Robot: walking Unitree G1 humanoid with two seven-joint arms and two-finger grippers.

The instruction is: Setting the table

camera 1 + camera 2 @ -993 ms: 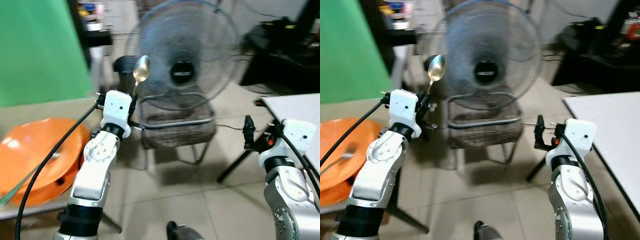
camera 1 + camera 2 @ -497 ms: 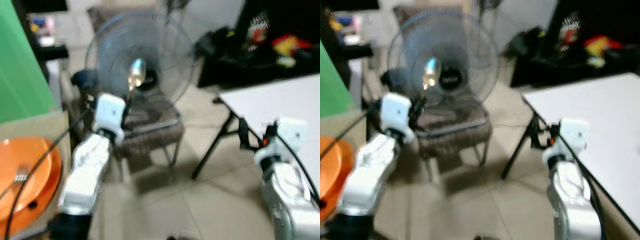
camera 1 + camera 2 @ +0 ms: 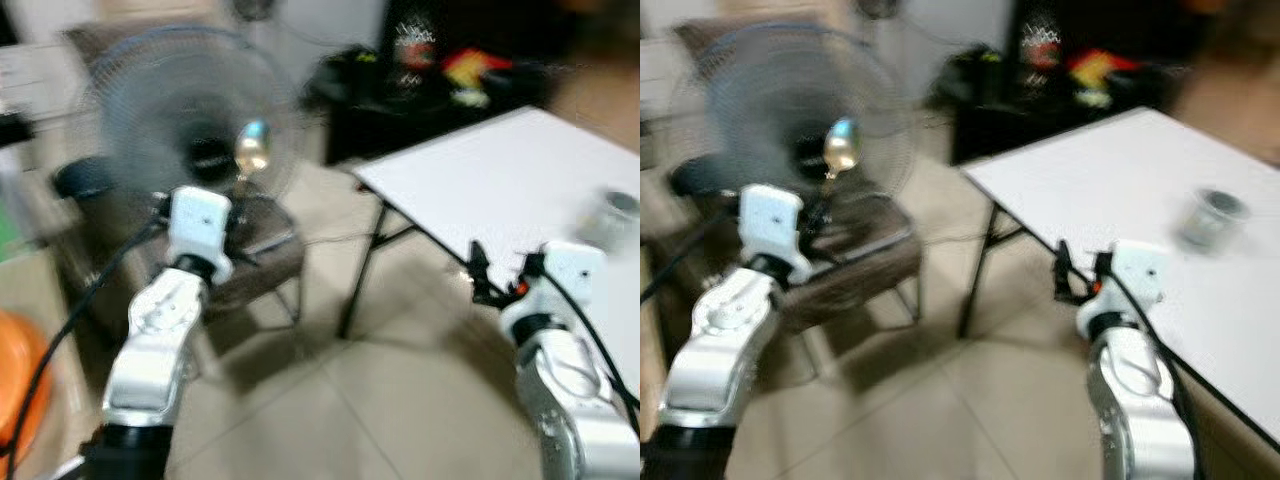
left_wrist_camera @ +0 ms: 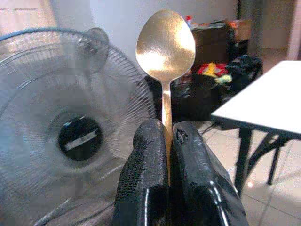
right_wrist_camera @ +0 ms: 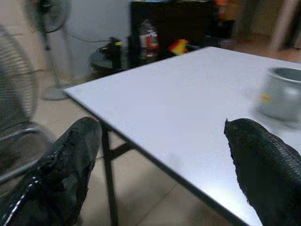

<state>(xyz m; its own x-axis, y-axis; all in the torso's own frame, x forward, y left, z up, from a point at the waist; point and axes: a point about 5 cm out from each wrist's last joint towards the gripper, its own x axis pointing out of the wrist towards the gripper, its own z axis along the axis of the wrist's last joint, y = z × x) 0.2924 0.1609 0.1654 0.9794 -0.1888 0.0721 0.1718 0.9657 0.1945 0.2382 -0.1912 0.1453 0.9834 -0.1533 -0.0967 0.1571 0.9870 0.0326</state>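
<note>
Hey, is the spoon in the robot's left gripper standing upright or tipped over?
Upright. The left gripper is shut on the spoon by its handle, and the bowl points straight up above the fingers, in front of the fan.

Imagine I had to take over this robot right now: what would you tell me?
Left gripper: shut on a gold spoon, held upright with the bowl on top.
Right gripper: open, holding nothing, at the near edge of the white table.
On the table: a small grey container. I can't make out any cutlery there.
Behind the spoon: a standing fan and a chair.
Done: spoon picked up.
Left: lay it on the table.
</note>
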